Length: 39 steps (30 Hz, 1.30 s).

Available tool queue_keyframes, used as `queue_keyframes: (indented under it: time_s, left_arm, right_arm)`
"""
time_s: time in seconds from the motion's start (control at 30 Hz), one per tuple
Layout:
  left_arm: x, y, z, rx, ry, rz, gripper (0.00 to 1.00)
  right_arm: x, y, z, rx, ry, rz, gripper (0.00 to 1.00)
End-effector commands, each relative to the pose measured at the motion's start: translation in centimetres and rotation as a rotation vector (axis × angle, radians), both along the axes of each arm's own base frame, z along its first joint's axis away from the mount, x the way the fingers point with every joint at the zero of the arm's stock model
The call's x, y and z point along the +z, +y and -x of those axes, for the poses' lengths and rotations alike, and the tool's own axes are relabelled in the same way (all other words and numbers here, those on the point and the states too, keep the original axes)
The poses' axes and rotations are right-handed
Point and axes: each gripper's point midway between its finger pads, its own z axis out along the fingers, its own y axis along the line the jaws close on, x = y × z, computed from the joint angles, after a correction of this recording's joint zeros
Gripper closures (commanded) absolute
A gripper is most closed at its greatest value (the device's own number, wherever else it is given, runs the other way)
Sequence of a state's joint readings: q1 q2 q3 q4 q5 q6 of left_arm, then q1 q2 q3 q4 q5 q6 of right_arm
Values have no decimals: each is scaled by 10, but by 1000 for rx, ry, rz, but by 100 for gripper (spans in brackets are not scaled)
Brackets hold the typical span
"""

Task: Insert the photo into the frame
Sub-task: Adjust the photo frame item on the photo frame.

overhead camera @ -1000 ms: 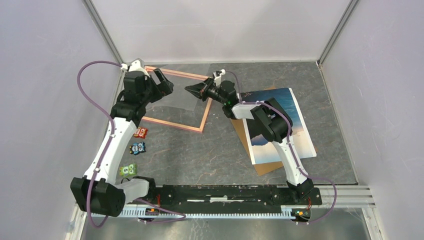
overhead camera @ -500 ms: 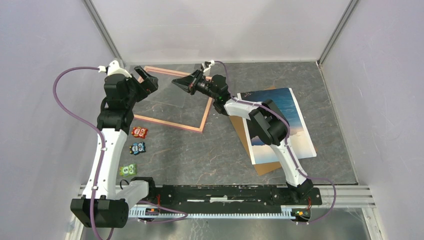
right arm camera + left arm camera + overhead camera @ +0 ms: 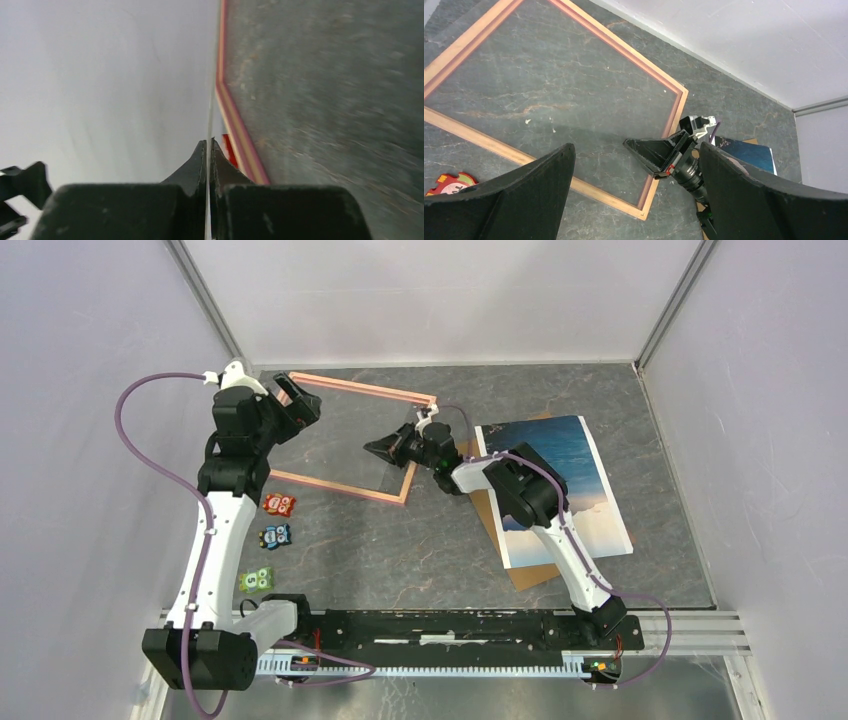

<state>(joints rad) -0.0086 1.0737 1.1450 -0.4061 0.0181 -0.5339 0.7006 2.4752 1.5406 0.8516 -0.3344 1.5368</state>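
Item: photo, lying flat and face up on the right half of the table, well apart from both my hands, with my right forearm passing above its near-left part. It is a large glossy rectangular print with a pale sky, a band of blue water and dark mountains. It rests on a brown board of like size, which shows beyond its near and left edges. Item: frame, lying flat on the far left of the table, a thin salmon-pink border with the grey marbled tabletop showing through its opening. My right gripper is low at the frame's right rail, tips pointing left over the opening, its fingers pressed together on the edge of a thin clear sheet. From the right wrist that sheet shows only as a fine line running out from between the tips. My left gripper hovers above the frame's far-left corner, fingers spread wide apart and holding nothing, and its wrist view looks down through them onto the frame and the right gripper. Sundry: three small bright cartoon-faced pieces in a row on the table just near the frame's left corner, any print on them too small to read.
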Motion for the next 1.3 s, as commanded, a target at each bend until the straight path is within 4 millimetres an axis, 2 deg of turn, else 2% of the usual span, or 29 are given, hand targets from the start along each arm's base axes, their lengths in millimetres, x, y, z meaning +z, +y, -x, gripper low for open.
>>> queue_keyframes:
  time_s: [0.0, 0.17, 0.37, 0.9, 1.13, 1.27]
  left_arm:
    - [5, -8, -6, -24, -27, 41, 0]
    - [6, -10, -6, -35, -28, 49, 0]
    - [5, -12, -7, -44, -24, 53, 0]
    - [3, -15, -8, -57, -23, 69, 0]
    - [1, -16, -9, -60, -16, 73, 0]
    - [0, -17, -9, -61, -14, 76, 0]
  right_arm:
    - [10, -14, 1, -56, -96, 50, 100]
    - [-6, -30, 0, -100, -107, 122, 100]
    - [-10, -34, -2, -105, -125, 163, 100]
    - [-12, -28, -12, -80, -149, 179, 100]
    - [-13, -33, -20, -73, -152, 190, 100]
    - [-15, -26, -20, -44, -150, 182, 100]
